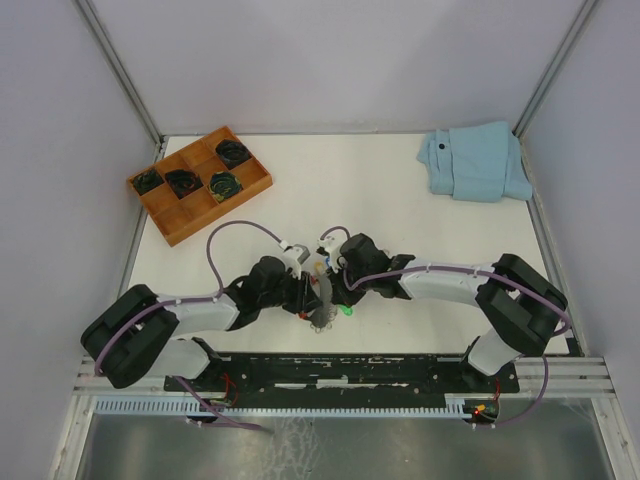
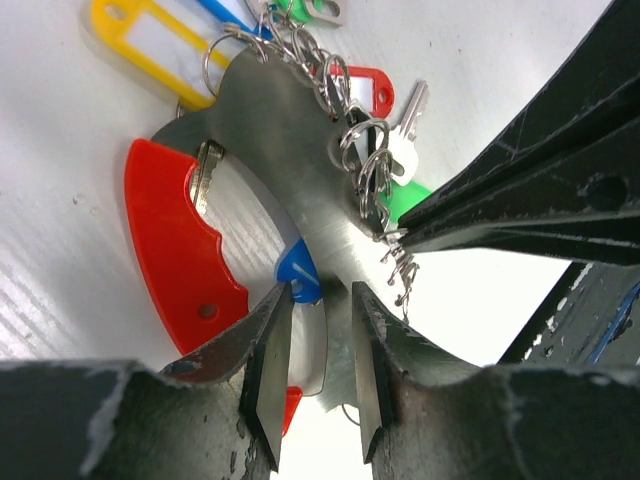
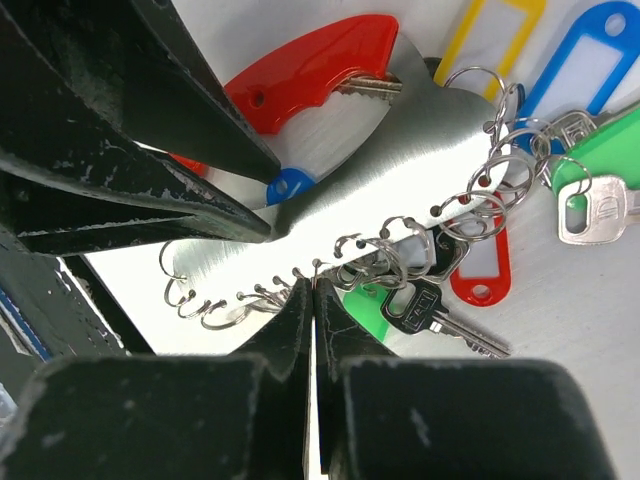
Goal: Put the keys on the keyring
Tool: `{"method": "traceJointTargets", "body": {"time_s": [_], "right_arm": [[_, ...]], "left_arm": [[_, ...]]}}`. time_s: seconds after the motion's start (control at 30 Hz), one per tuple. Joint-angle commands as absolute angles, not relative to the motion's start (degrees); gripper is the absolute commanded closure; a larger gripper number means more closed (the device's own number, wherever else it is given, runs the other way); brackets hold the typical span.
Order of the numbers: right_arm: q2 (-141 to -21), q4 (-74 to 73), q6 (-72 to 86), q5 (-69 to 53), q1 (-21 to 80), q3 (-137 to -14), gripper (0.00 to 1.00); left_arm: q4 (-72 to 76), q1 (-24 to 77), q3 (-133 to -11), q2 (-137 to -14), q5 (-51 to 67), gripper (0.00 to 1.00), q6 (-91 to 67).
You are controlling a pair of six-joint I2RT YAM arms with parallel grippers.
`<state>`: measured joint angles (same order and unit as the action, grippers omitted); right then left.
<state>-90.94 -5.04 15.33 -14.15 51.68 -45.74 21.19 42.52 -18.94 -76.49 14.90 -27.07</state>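
Left claw [image 2: 320, 330] is part open over the flat lower part of the curved silver metal keyring [image 2: 290, 150] with the red plastic band, both fingers on the same side of the plate. It sits just beside a small blue knob at the band's inner edge. The right claw [image 3: 312, 295] has its fingers pressed together. Their tips meet at the plate's edge, in the row of small wire split rings [image 3: 470, 200] hanging from holes there. Whether a ring wire is caught between those tips, I cannot tell.

From above, both claws meet at the middle of the white bench [image 1: 400, 200], near its front edge. The keyring [image 1: 322, 305] lies between them, the left claw [image 1: 305, 295] on one side and the right claw [image 1: 335, 290] on the other.

The small key with the red plastic tag [image 3: 480, 270] lies against the ring row, its tag partly under the rings. The key with the green plastic tag [image 3: 365, 300] lies just beside the right claw's tips, partly under the plate's edge. Whether either is threaded on a ring cannot be made out. A yellow plastic tag [image 3: 490, 30] and a blue plastic tag [image 3: 590, 50] fan out from the far end of the row.

At the far left stands an orange wooden compartment tray [image 1: 165, 215] holding dark coiled items with green bits [image 1: 226, 183]. A folded light-blue cloth [image 1: 478, 162] lies at the far right.
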Motion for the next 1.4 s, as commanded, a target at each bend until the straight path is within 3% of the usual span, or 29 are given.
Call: {"method": "traceJointTargets", "body": {"time_s": [0.0, 0.53, 0.77, 1.1, 1.37], "right_arm": [[-89.9, -5.2, 12.5, -14.1, 51.7, -49.1, 0.99], [-80.5, 0.7, -1.9, -13.9, 51.7, -47.7, 0.99], [-76.5, 4.3, -9.6, -13.5, 51.7, -46.6, 0.99], [-77.5, 12.0, -7.3, -12.8, 51.6, -43.3, 0.99], [-78.4, 26.9, -2.0, -12.0, 51.7, -32.1, 0.99]], "left_arm": [[25.9, 42.3, -16.9, -73.3, 13.2, 0.63, -29.8], [34.0, 32.3, -13.5, -61.2, 20.4, 0.59, -31.1], [46.5, 30.5, -11.1, -57.7, 22.2, 0.58, -28.4], [55.2, 30.4, -10.7, -69.2, 27.9, 0.58, -31.9], [60.8, 35.4, -6.2, -75.3, 28.4, 0.65, -36.5]]}}
